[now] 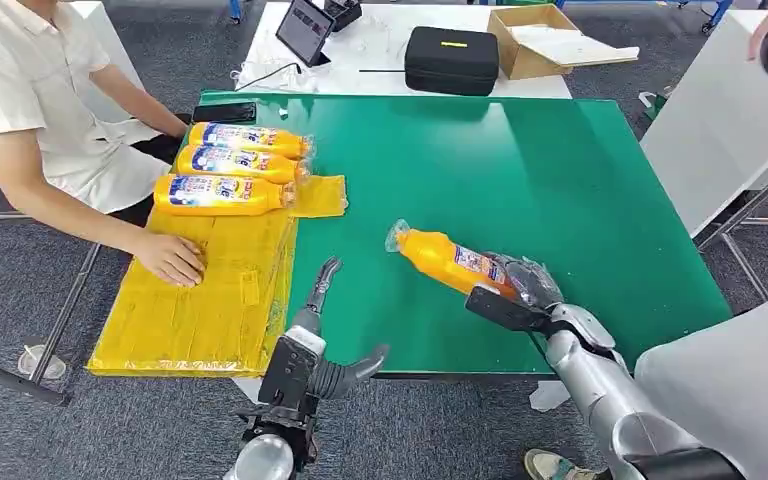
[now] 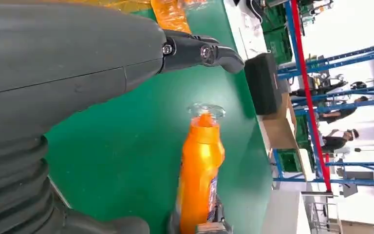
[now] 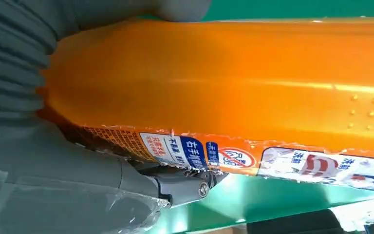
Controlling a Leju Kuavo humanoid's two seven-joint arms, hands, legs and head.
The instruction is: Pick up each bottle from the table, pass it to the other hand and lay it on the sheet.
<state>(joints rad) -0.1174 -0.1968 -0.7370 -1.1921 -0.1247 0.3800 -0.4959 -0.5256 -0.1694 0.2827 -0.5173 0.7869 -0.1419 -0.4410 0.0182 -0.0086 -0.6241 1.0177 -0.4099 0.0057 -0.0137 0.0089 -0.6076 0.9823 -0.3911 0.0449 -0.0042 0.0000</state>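
Orange bottle [image 1: 445, 259] clasped at its base by the right hand [image 1: 522, 290], neck aimed toward the spread, empty fingers [image 1: 326, 280] of the left hand [image 1: 322, 345] over the green surface [image 1: 520, 170]: best swung across and released only once firmly wrapped, then laid on the yellow sheet [image 1: 210, 300].

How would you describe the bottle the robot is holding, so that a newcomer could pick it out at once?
Start at the green table and look toward its near edge, where the robot's right hand grips an orange bottle by its base, cap pointing toward the yellow sheet. Unlike the three bottles lying side by side on that sheet, it is alone and held.
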